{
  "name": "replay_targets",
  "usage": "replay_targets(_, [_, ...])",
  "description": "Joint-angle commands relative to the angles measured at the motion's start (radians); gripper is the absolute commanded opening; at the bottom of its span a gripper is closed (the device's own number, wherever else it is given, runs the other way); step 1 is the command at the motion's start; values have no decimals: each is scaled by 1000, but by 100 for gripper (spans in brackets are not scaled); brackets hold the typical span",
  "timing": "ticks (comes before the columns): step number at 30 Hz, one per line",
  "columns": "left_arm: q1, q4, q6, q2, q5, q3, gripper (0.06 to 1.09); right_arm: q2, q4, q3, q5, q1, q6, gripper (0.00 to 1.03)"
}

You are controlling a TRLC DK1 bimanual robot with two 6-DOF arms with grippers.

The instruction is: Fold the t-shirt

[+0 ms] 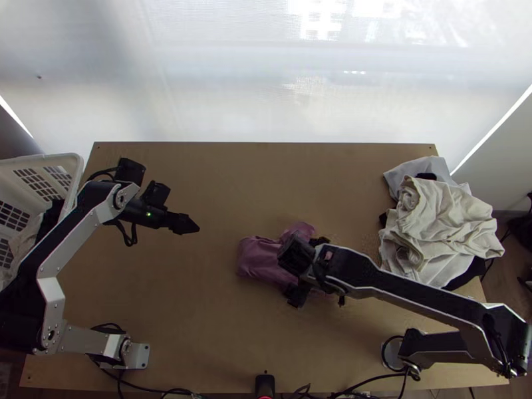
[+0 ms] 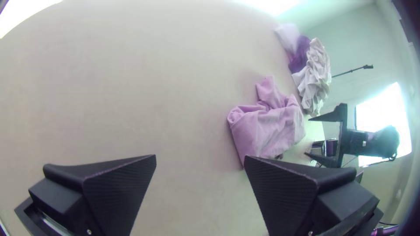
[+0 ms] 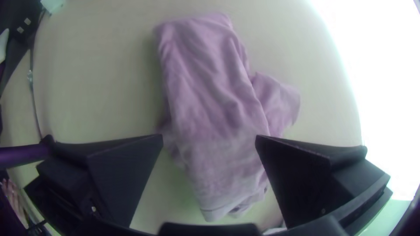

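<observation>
Where spread right jaws (image 1: 308,268) are partly hiding it, pink shirt (image 1: 257,260) is lying bunched; left jaws (image 1: 193,227), spread, hanging well apart.

Part of the t-shirt (image 1: 261,258) is hidden under the right arm (image 1: 405,286) and right gripper (image 1: 296,294) in the top view. In the left wrist view, a finger of the left gripper (image 1: 197,228) blocks a bit of its edge. The white basket (image 1: 50,159) runs off the top view's left edge, and the dark cloth (image 1: 50,219) in it is too shadowed to make out. Cream clothes (image 1: 439,213) cover most of the black cloth (image 1: 467,274) beneath. A black device (image 1: 265,384), kind unclear, is cut off by the lower edge
</observation>
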Motion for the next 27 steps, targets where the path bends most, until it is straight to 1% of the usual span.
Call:
replay_targets(1, [103,-22,17,-127,-2,-44,103,125,128,6,156,157,20,98])
replay_targets(5, [148,-22,20,-188,-4,-66,103,188,140,40,193,203,38,98])
replay_targets(8, [180,-22,30,-225,-5,-80,103,214,153,51,241,234,49,98])
replay_targets(14, [205,-22,48,-261,-8,-86,103,276,167,80,273,269,69,98])
replay_targets(21, [221,14,57,-287,-33,-117,103,374,234,82,400,279,60,98])
replay_targets(27, [244,20,85,-319,-36,-153,103,412,280,89,477,279,38,98])
